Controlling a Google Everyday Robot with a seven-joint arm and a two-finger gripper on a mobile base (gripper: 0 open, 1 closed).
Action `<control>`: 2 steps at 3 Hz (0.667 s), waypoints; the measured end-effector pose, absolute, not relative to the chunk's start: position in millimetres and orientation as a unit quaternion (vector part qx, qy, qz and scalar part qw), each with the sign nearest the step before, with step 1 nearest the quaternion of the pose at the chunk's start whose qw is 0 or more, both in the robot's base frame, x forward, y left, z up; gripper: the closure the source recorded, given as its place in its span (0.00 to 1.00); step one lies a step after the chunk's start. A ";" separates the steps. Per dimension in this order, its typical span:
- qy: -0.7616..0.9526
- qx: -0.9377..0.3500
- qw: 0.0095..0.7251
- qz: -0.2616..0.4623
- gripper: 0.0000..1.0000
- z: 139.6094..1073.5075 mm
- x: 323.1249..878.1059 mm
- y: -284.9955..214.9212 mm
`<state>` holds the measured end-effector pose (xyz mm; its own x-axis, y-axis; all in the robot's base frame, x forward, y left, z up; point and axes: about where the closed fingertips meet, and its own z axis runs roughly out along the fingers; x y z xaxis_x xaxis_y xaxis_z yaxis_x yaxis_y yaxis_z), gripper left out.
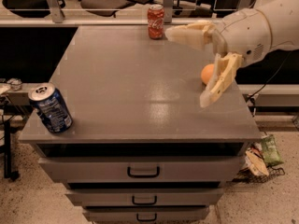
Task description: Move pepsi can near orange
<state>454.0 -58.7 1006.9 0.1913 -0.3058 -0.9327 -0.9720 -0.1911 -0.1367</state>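
Note:
The pepsi can (50, 108), dark blue with a silver top, stands upright at the front left corner of the grey cabinet top (140, 78). The orange (207, 73) lies near the right edge, partly hidden behind one finger. My gripper (187, 66) hovers above the right part of the top, open and empty, with its cream fingers (219, 78) spread wide. It is far to the right of the pepsi can and just in front of the orange.
A red cola can (155, 15) stands upright at the back edge of the top. The cabinet has drawers (142, 171) below. Snack bags (261, 155) lie on the floor at the right. Chairs and a rail stand behind.

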 end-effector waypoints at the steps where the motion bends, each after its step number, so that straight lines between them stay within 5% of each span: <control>1: 0.494 -0.661 0.411 0.387 0.00 1005.3 460.6 -23.9; 2: 0.501 -0.667 0.409 0.370 0.00 996.1 477.6 31.5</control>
